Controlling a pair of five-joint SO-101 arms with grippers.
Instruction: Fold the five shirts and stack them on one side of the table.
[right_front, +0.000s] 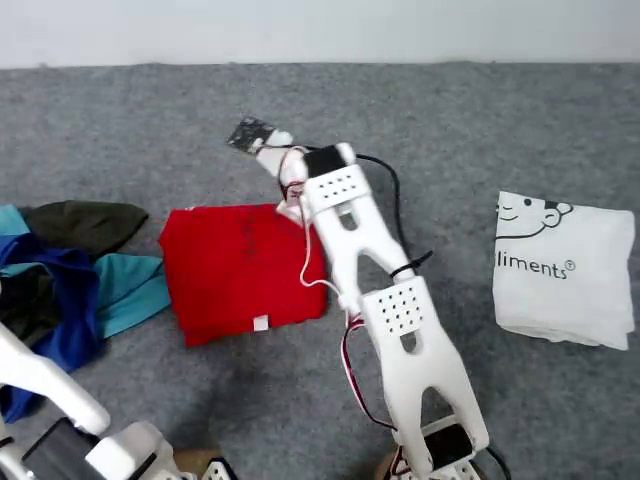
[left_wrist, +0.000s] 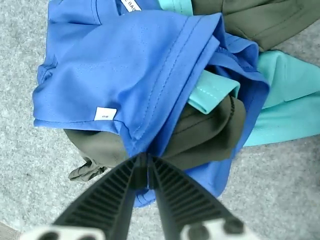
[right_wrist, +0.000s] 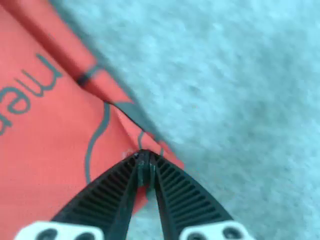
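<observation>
At the far corner of the red shirt (right_front: 240, 270), the right claw (right_wrist: 144, 159) is pinching its lettered edge. A printed white shirt (right_front: 565, 270) is lying folded well apart from it. Near its other side, the left claw (left_wrist: 147, 166) is hovering empty above a white-labelled blue shirt (left_wrist: 130, 70).
</observation>
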